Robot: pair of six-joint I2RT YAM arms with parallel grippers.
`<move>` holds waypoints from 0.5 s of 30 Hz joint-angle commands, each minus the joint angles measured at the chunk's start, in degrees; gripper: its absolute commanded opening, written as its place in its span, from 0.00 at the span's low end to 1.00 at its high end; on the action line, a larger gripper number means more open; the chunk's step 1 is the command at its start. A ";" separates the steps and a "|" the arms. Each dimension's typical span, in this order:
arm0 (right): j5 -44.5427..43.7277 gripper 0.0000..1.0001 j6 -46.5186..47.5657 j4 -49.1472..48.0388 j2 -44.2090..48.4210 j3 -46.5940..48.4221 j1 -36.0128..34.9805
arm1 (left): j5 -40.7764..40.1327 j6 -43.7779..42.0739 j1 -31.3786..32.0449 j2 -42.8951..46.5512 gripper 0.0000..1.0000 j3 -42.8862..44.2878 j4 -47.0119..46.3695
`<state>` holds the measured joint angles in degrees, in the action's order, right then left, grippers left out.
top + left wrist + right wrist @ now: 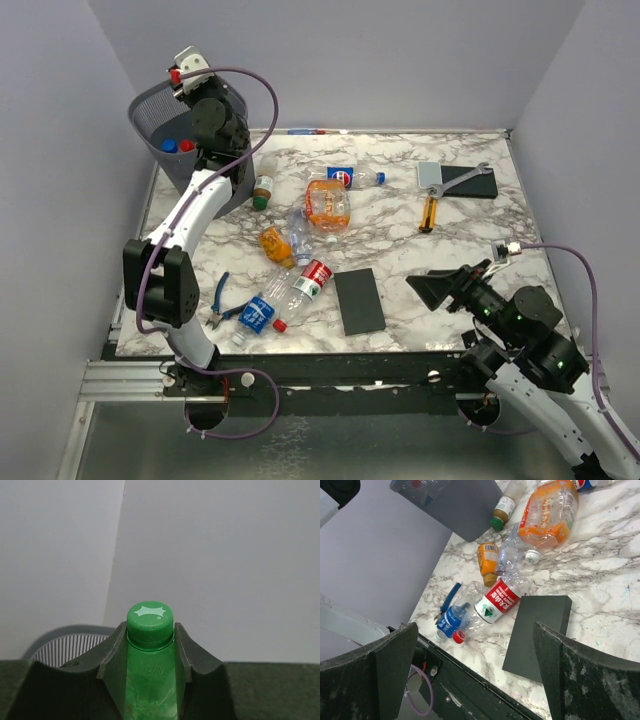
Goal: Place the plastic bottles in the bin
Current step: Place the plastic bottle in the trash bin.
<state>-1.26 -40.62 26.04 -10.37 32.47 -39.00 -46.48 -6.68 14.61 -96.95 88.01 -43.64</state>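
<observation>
Left arm poised above the bin: the left gripper (150,628) is clenched on the neck of a green bottle (150,687), one finger on each side just under the cap, which points toward the corner of the walls. The bin (67,645) shows below and left of the fingers in the wrist view. From above, the arm reaches over its rim at the far left corner of the table (480,240), and the bottle itself is hidden there.

The neck grip leaves the body free, so simply opening the fingers should let the bottle fall. Whether it sits squarely over the mouth cannot be told, and an off-centre release could bounce it off the rim. Blue and red caps (178,146) inside the bin suggest the task is partly done.

The right gripper (480,650) hovers at the near right, spread wide and holding nothing, well apart from the left arm's working side.

At least seven bottles lie clustered mid-table, among them a large orange bottle (328,203), a red-label bottle (308,280) and a blue-label bottle (258,314), the last just beside the pliers (220,298). A slab (359,300), wrench (460,178) and utility knife (428,213) are not for the bin.
</observation>
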 commanded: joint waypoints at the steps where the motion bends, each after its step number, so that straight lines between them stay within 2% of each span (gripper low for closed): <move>1: -3.03 1.00 -0.78 2.64 1.27 -0.50 -0.11 | -6.08 1.60 -0.77 -2.72 0.00 -1.18 2.97; 3: -3.77 1.00 -0.86 3.46 1.95 -0.39 -0.06 | -6.37 2.83 -0.81 -3.78 0.00 -0.89 5.28; 5: -4.45 1.00 -0.86 4.10 2.53 -0.18 -0.10 | -5.88 4.34 -0.85 -4.68 0.09 -0.21 7.99; 6: -4.74 1.00 -0.82 4.38 2.77 -0.09 -0.06 | -5.22 5.25 -0.86 -4.82 0.21 0.21 9.41; 8: -5.10 1.00 -0.70 4.90 2.82 0.11 -0.10 | -2.91 6.32 -0.98 -5.01 0.57 1.09 12.04; 10: -5.16 1.00 -0.52 4.98 2.46 0.37 -0.09 | -1.90 6.47 -0.95 -4.96 0.78 2.29 13.28; 15: -4.74 1.00 -0.02 4.32 1.14 1.11 -0.10 | -1.59 8.95 -0.63 -3.68 0.99 7.65 15.50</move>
<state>-4.73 -40.97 29.67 -8.34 32.34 -39.00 -49.25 -0.30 13.98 -102.35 89.67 -30.06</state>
